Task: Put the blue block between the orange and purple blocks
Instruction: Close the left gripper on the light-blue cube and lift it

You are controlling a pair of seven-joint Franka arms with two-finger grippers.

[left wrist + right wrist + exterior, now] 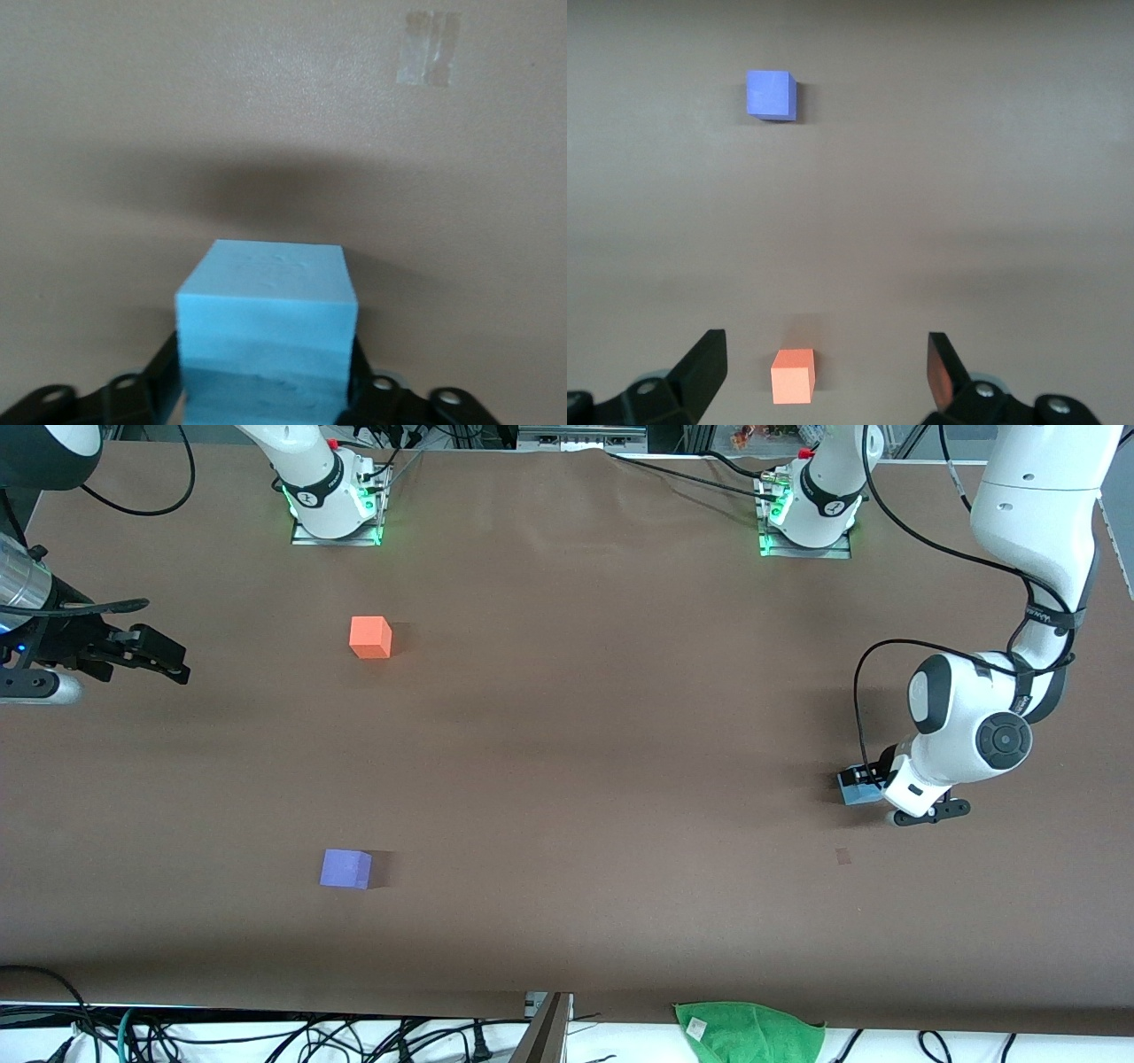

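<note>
Purple block (345,868) lies nearest; left tool (873,784) is closing on the blue block (857,788); right tool (164,657) gapes.

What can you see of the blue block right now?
The blue block is a small light sky-blue cube with a matte, foam-like surface and clean edges. It sits upright and square between the two black fingers of the left claw, which are closing on its sides. It is low at the brown table, at the left arm's end; whether it still rests on the surface cannot be told. It is well apart from the other cubes.
</note>
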